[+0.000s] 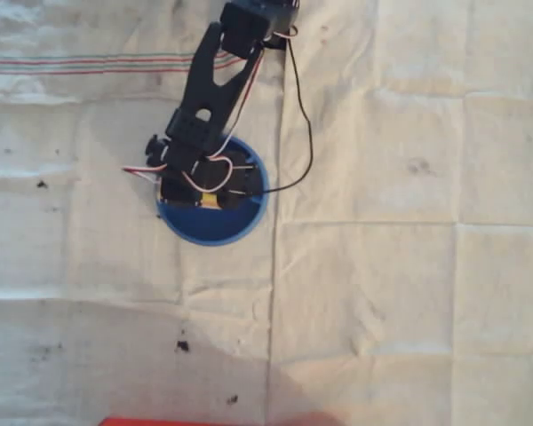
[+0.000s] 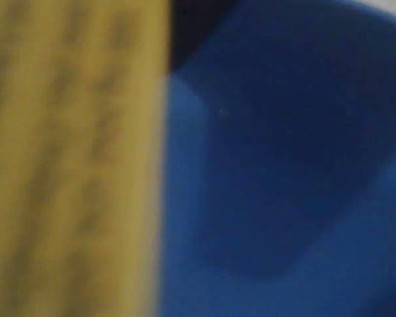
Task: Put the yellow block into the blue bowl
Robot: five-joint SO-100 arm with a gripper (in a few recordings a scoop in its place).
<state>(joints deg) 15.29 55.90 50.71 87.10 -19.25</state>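
In the overhead view my black arm reaches down from the top, and its gripper (image 1: 208, 197) hangs over the blue bowl (image 1: 215, 232), covering the bowl's upper half. A small piece of the yellow block (image 1: 211, 202) shows between the black gripper parts, inside the bowl's outline. The wrist view is very close and blurred. There the yellow block (image 2: 72, 158), with faint dark markings, takes up the left side, and the blue bowl's inside (image 2: 284, 185) lies right behind it. The gripper appears shut on the block.
The table is covered by a creased white cloth (image 1: 400, 266) with thin red stripes at the top left. A black cable (image 1: 307, 133) loops to the right of the bowl. A red object (image 1: 213, 422) lies at the bottom edge.
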